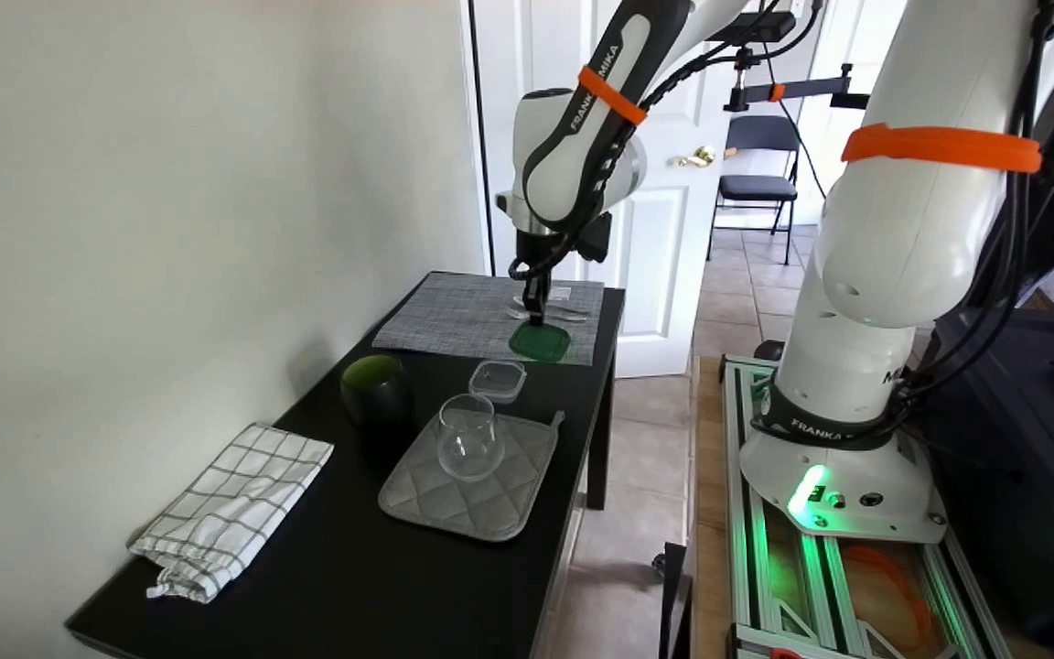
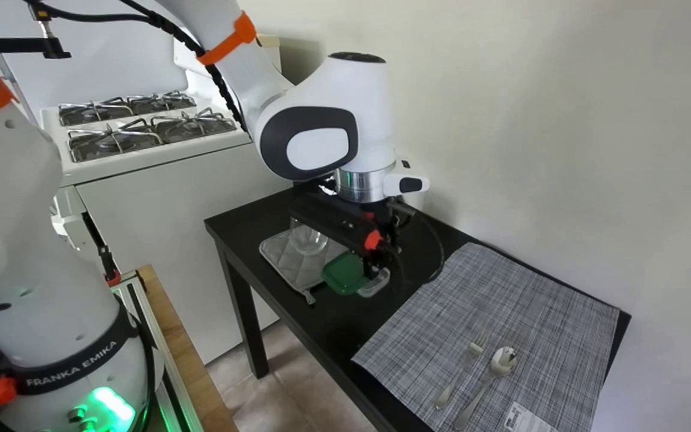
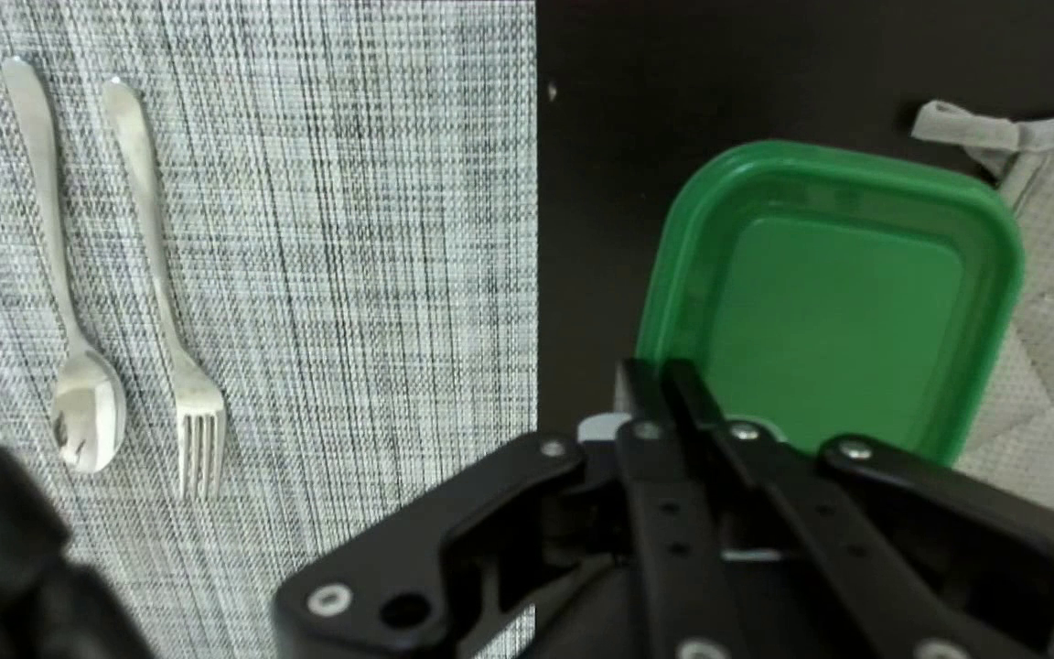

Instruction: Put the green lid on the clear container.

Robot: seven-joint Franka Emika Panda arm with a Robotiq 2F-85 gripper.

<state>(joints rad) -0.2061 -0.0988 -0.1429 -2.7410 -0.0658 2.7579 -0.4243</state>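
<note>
My gripper (image 3: 655, 371) is shut on the near edge of the green lid (image 3: 843, 293), a square lid with rounded corners. It holds the lid raised above the table, also seen in both exterior views (image 1: 540, 342) (image 2: 344, 273). The clear container (image 1: 498, 380) is a low, square transparent tub on the black table, between the placemat and the pot holder. In an exterior view it shows partly behind the lid and gripper (image 2: 375, 283). In the wrist view the container is hidden, with the lid and the jaws covering that area. Lid and container look apart.
A stemless glass (image 1: 470, 444) stands on a grey quilted pot holder (image 1: 513, 513) beside the container. A dark cup with green inside (image 1: 376, 389) is near the wall. A checked towel (image 1: 234, 503) lies farther along. A fork (image 3: 152, 238) and spoon (image 3: 51, 220) lie on the grey placemat (image 3: 381, 229).
</note>
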